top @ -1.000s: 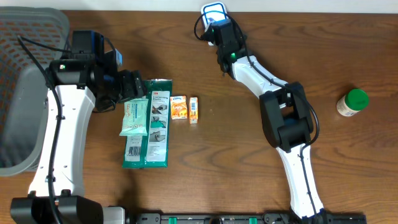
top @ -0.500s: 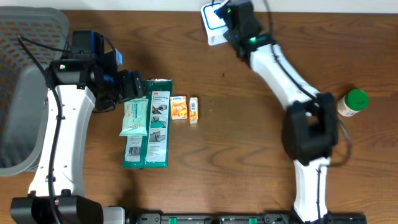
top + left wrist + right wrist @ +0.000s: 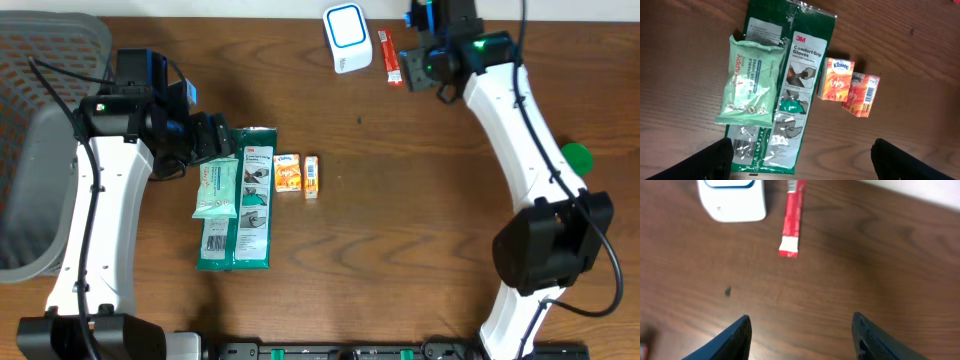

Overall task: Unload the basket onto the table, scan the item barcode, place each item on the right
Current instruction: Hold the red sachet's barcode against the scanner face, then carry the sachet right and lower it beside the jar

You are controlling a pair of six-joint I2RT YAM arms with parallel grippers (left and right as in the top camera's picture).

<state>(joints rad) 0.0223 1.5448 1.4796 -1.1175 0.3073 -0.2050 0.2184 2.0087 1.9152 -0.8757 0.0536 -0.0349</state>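
Observation:
The white barcode scanner stands at the table's back edge, also in the right wrist view as the scanner. A red stick packet lies flat just right of it, seen as the packet ahead of my right gripper. That right gripper is open and holds nothing. My left gripper hovers wide open over a pale green wipes pack, a green gloves packet, an orange tissue box and a smaller orange box with its barcode showing. The left gripper holds nothing.
A grey mesh basket fills the far left. A green-lidded bottle stands at the right, partly hidden behind my right arm. The back edge of the table runs just behind the scanner.
My right arm has swung from over the scanner to its right and its gripper has opened. The red stick packet now lies on the table beside the scanner. The left arm is still.

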